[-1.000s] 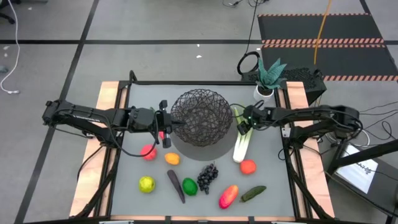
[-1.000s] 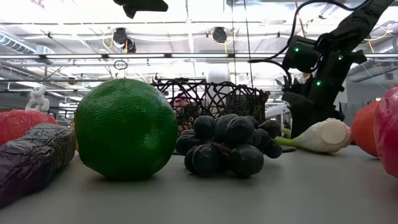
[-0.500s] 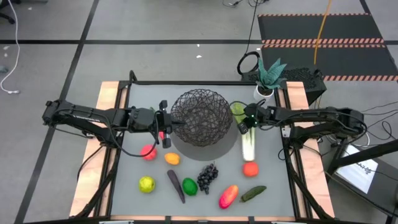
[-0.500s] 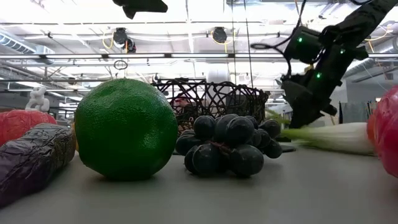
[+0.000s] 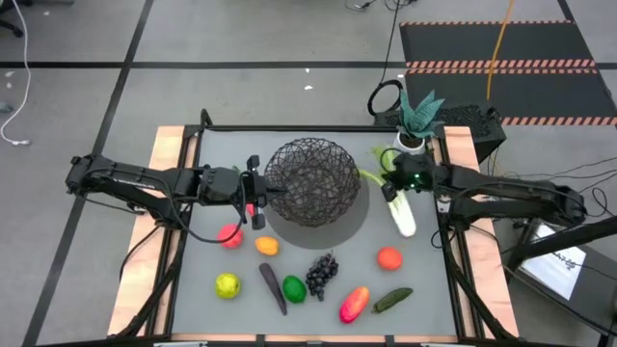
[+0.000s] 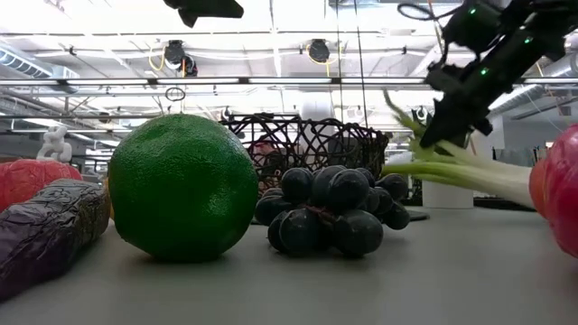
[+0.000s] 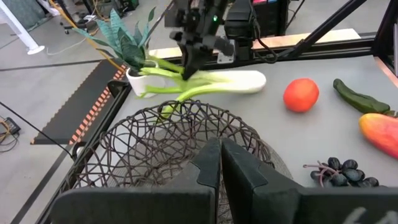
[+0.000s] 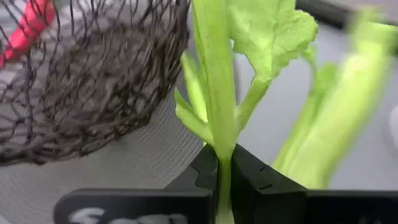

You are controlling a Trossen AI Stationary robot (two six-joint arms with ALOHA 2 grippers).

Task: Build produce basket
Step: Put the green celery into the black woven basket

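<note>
The black wire basket [image 5: 313, 181] stands at the table's middle far side. My left gripper [image 5: 262, 193] is shut high above its left rim. My right gripper [image 5: 395, 179], just right of the basket, is shut on the leek [image 5: 400, 207], which hangs above the table with its white end [image 5: 407, 227] toward the near right. On the near half of the table lie red [image 5: 229, 235], orange [image 5: 267, 247], yellow-green [image 5: 227, 285] and green [image 5: 294, 288] fruits, an eggplant [image 5: 273, 287], grapes [image 5: 322, 273] and a cucumber [image 5: 392, 300]. My left gripper hovers well above the basket's left rim [image 7: 186, 174] with shut fingers, coming nearly level from the table's left. The fingers [image 7: 219, 163] have no wire between them. The basket stands on the table. My right gripper pinches one green stalk [image 8: 219, 146] at the leek's leafy end between its two fingers, slanting down from the table's right. The leek hangs tilted, clear of the table, with its white end [image 6: 510, 183] lower than the leaves.
A potted plant [image 5: 416, 120] stands at the far right corner, close behind the lifted leek. An orange-red fruit [image 5: 388, 257] and a red-orange one [image 5: 354, 304] lie near the right front. Wooden rails [image 5: 164, 212] line both sides of the table.
My right gripper has taken hold of the leek's green end and risen. The leek, which lay on the table beside the basket, is lifted clear, and its white end has swung toward the right.
</note>
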